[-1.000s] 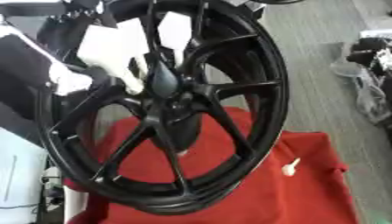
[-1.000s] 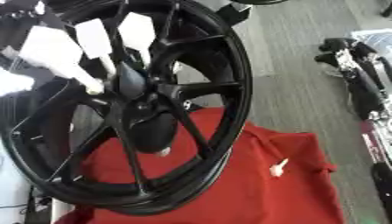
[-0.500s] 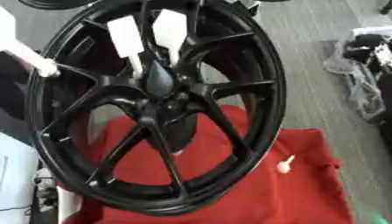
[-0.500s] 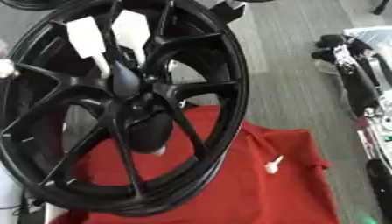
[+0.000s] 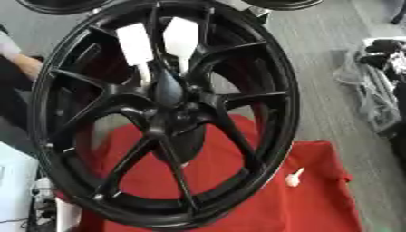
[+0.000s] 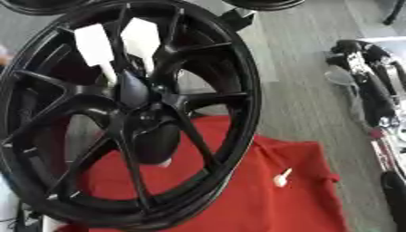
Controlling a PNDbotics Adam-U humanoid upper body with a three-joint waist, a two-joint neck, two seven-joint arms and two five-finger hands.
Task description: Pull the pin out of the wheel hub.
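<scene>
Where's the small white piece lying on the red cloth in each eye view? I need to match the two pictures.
Left eye view: small white piece at lower right, just right of the wheel rim.
Right eye view: lower right of centre, beside the rim.
Shared landmark: the red cloth it lies on.

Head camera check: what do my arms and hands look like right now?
Only the right hand can be made out. The black spoked wheel fills the view. A dark rounded shape above its hub is black on black; silver joints show on the black right hand.

Grey plank floor (image 5: 317,59); red cloth (image 5: 317,204) at 6 o'clock; dark cluttered gear (image 6: 369,86) at 3 o'clock.
</scene>
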